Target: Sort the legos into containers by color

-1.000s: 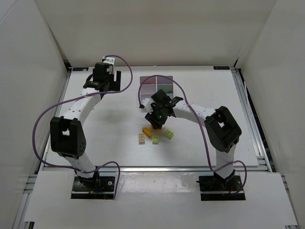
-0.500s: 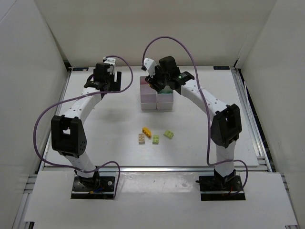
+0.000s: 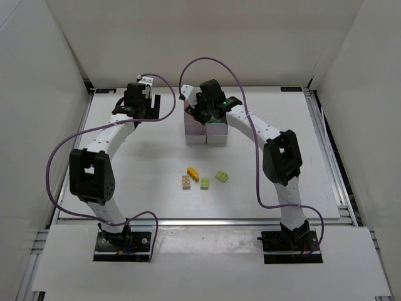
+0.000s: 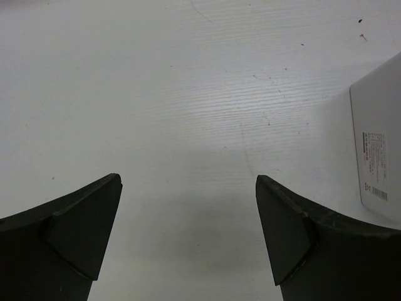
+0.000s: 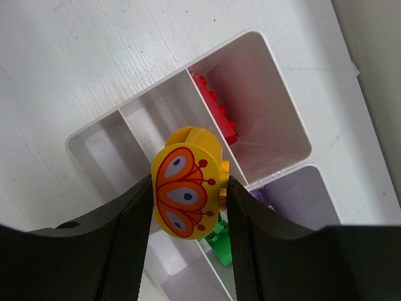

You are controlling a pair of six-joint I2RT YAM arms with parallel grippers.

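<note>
My right gripper (image 5: 188, 210) is shut on a yellow lego (image 5: 187, 188) with an orange butterfly print, held just above the containers (image 5: 266, 42). Below it, one bin holds a red lego (image 5: 216, 111), another a green lego (image 5: 219, 243), and a third a purple lego (image 5: 257, 195). In the top view the right gripper (image 3: 209, 111) hangs over the back of the containers (image 3: 216, 133). Loose legos lie mid-table: an orange one (image 3: 192, 172), a tan one (image 3: 187, 182) and two lime ones (image 3: 205, 183) (image 3: 222, 177). My left gripper (image 4: 188, 232) is open over bare table, left of the containers (image 3: 140, 105).
A white flat-sided thing with a small label (image 4: 379, 144) shows at the right edge of the left wrist view. White walls enclose the table on three sides. A metal rail (image 3: 332, 157) runs along the table's right edge.
The right arm has carried the yellow lego up from the loose pile mid-table to above the containers, then shifted slightly left. The left arm has stayed put.
</note>
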